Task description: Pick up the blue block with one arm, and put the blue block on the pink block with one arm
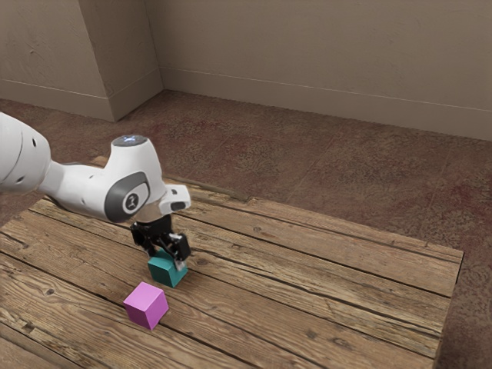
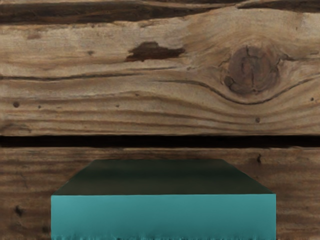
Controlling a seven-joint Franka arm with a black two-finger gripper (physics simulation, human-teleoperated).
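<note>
end effector (image 1: 169, 260) down over blue block (image 1: 164, 273) — grip: cannot tell; pink block (image 1: 146, 304) near, apart

One blue block (image 1: 167, 271); one pink block (image 1: 146, 304); one wooden table (image 1: 323, 284); one arm (image 1: 84, 188) with one gripper (image 1: 171, 252).

Task block (image 1: 166, 272): sitting on table (image 1: 323, 277), beneath our gripper (image 1: 171, 258).
Target block (image 1: 146, 304): lying at its seven o'clock, near.
</note>
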